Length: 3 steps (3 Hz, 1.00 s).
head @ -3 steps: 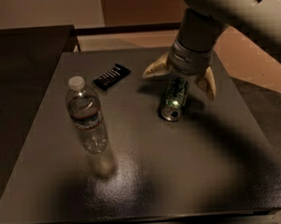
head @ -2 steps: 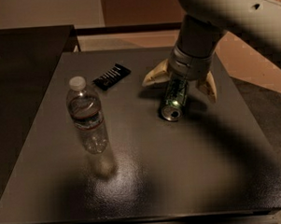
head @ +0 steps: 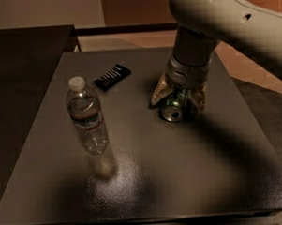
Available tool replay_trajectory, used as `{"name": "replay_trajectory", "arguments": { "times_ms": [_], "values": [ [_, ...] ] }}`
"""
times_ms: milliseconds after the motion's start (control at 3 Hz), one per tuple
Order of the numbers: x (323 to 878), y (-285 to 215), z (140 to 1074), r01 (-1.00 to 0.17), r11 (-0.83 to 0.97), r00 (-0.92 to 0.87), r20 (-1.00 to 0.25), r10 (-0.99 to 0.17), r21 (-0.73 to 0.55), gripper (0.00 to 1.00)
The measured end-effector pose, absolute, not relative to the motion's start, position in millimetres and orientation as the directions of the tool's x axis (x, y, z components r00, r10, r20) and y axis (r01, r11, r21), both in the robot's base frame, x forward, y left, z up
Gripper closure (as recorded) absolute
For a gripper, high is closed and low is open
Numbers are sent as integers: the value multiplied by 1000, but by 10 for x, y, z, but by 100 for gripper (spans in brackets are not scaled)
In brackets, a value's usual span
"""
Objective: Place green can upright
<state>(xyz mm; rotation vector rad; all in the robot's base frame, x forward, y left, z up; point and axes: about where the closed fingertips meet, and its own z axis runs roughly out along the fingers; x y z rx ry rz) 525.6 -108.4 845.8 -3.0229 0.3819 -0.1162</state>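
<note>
The green can lies on its side on the dark table, right of centre, with its silver top facing the camera. My gripper comes straight down over it. Its pale fingers stand near the can on both sides, still closing on it. The upper part of the can is hidden under the wrist. The can still rests on the table.
A clear water bottle with a white cap stands upright at the left. A flat black wrapper lies behind it towards the back. A darker surface adjoins the table on the left. My arm spans the upper right.
My gripper has dropped lower over the can and its fingers have drawn in from a wide spread and are still closing towards the can's sides. The can has stayed lying down.
</note>
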Motion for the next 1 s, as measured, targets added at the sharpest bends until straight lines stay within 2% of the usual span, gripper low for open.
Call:
{"name": "replay_trajectory", "arguments": {
  "times_ms": [667, 1000],
  "values": [
    [5270, -1039, 8516, -295, -952, 951, 74, -301, -82, 76],
    [5352, -959, 8681, -416, -900, 905, 34, -423, -127, 98]
  ]
}}
